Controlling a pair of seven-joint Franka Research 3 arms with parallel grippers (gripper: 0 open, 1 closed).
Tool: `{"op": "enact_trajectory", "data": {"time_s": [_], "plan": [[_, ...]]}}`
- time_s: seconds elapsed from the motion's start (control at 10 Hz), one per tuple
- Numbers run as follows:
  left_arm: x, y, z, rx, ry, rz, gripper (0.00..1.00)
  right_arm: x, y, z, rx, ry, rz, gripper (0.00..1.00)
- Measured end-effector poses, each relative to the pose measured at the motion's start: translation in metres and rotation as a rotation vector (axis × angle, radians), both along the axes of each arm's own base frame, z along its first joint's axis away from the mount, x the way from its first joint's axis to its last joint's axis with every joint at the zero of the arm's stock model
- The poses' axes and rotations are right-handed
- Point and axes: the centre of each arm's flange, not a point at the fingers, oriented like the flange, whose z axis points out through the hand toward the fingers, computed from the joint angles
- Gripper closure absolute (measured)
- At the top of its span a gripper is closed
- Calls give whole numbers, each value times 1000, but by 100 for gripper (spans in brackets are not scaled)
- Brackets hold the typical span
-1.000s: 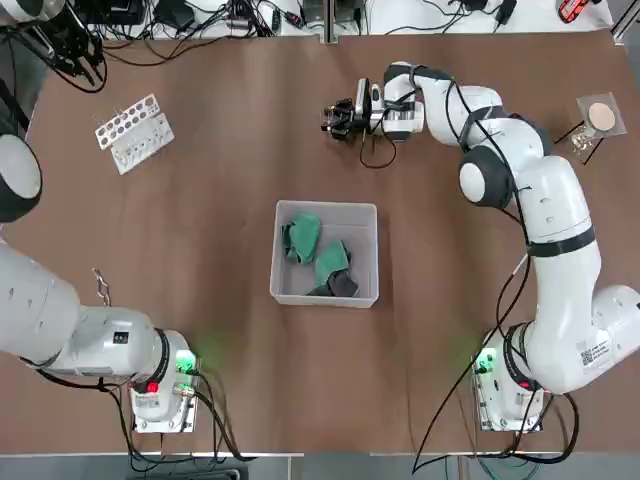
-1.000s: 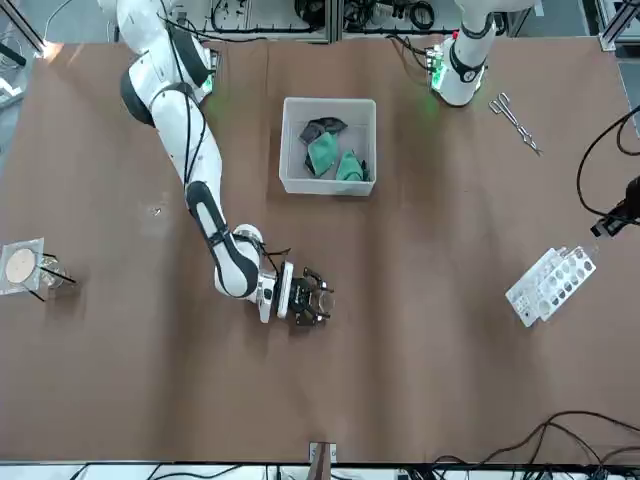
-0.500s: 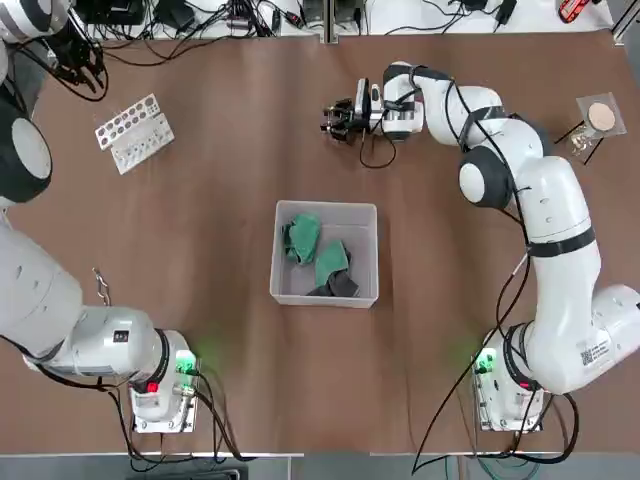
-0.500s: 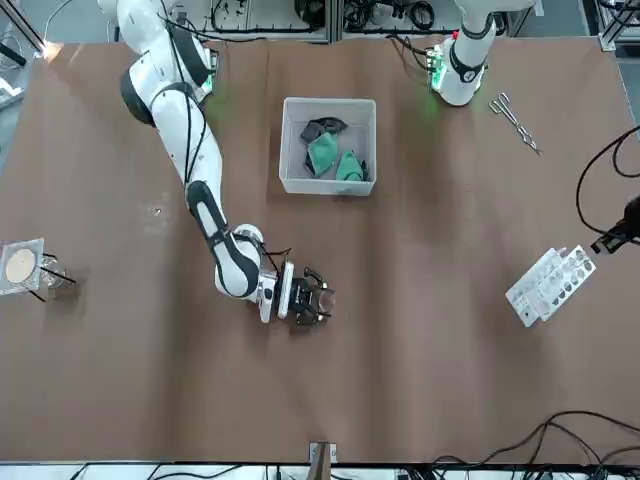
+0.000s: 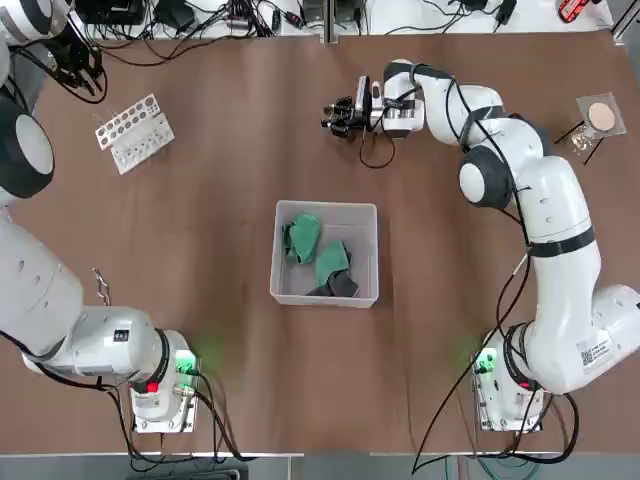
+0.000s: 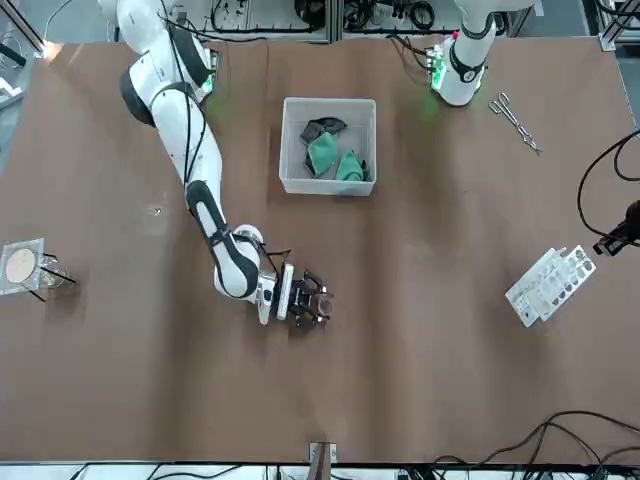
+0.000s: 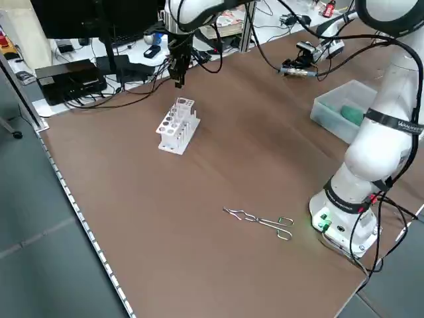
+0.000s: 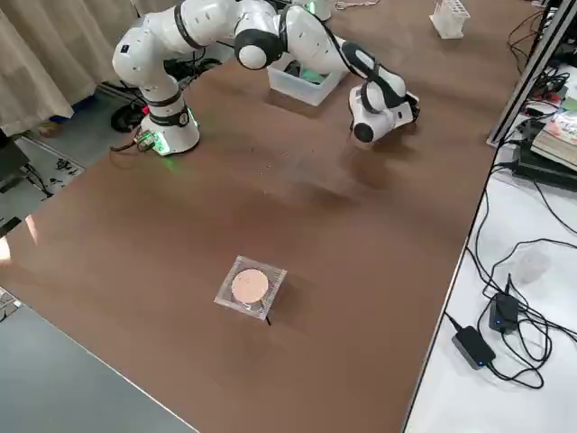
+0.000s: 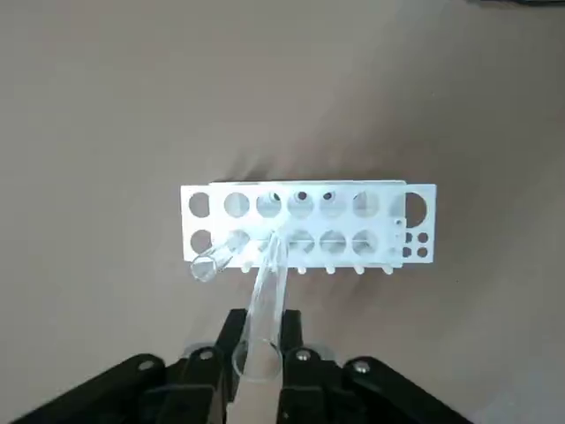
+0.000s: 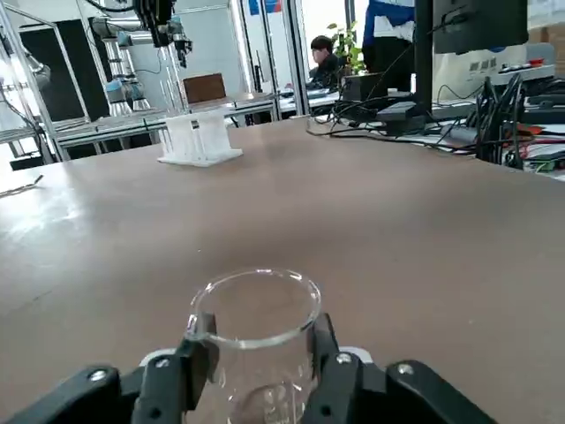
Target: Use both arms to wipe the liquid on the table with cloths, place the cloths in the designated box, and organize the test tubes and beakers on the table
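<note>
Left gripper (image 9: 260, 358) above white rack (image 9: 307, 222) at far left table (image 5: 200, 220) corner, clamped on test tube (image 9: 265, 305), long axis pointing down at rack holes; tube visible only in left wrist view. Centre: box (image 5: 362, 215) holding cloths (image 5: 318, 255). Right gripper (image 10: 258, 367) low on table, level, fingers hugging upright beaker (image 10: 256, 340), clear only in right wrist view.
</note>
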Motion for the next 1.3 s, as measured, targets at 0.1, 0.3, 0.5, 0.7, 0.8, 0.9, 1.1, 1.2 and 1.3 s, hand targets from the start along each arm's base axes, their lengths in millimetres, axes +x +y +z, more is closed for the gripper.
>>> {"op": "enact_trajectory", "data": {"time_s": [0.1,0.3,0.5,0.7,0.8,0.9,1.1,1.2,1.3], "plan": [[0,1,-4,0,7,2,79,4,-3,3,-2,-8,-7,50],[0,5,-10,0,16,8,79,23,-22,14,-16,-44,-31,50],[0,5,-11,0,19,8,76,49,-65,28,-51,-91,-65,49],[0,4,-11,0,18,7,49,71,-113,36,-42,-133,-58,49],[1,3,-10,1,16,4,33,81,-141,41,-54,-158,-37,49],[4,1,-6,3,9,-2,17,88,-168,45,-50,-175,-9,49],[12,-3,14,13,-30,-14,0,95,-218,49,-23,-191,51,49],[15,-9,30,15,-61,-34,0,96,-245,50,-28,-195,75,49],[18,-24,52,9,-101,-76,0,97,-278,55,-48,-197,93,49]]}}
